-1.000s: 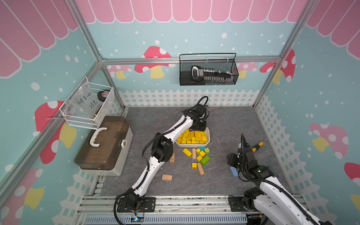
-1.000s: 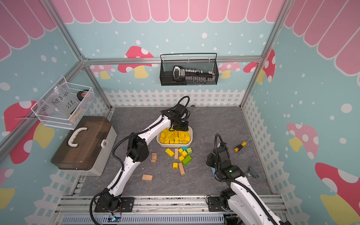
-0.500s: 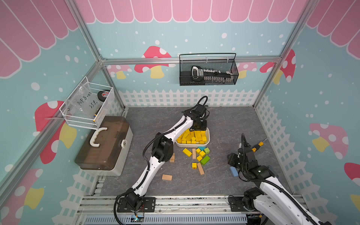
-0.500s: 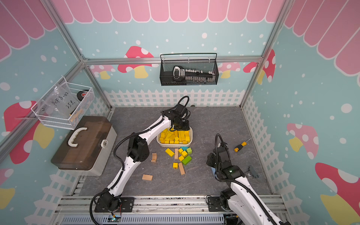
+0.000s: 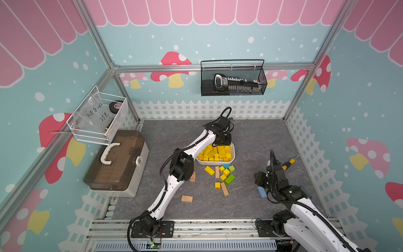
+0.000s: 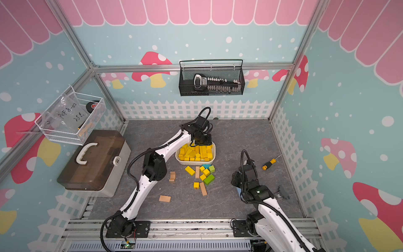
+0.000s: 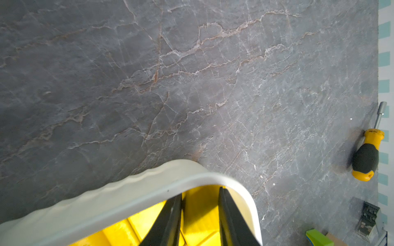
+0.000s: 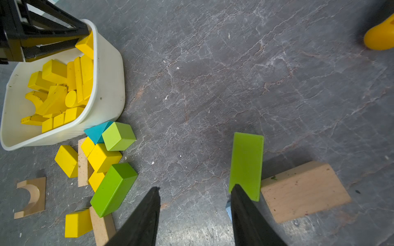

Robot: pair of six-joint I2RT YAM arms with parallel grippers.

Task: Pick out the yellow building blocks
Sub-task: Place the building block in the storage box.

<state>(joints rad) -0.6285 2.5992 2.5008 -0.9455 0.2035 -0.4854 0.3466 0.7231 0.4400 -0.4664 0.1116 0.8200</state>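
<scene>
Most yellow building blocks [image 5: 214,152] are lying piled in the white tray [image 5: 233,150]. Five loose yellow blocks [image 8: 104,157] are sitting on the table [image 5: 250,139] just beside it, jammed w/ green blocks [image 8: 114,187], a teal block [image 8: 97,131] & tan bars [image 8: 83,164]. Left tool [image 7: 200,192] is sitting in the tray's far corner, jaws narrow w/ yellow showing btwn them; gripping or not, can't tell. Right tool [image 8: 195,187] is hovering over bare table, jaws apart, nothing btwn. Blocks are prob handling light & rigid, paint a bit slick, so pinching across flat opposite faces is looking best. Tray wall is crowding the left tool. The outer yellow cube [image 8: 77,222], touching only a tan bar, is offering the most room, w/ bare table stretching to its left and toward the front.
</scene>
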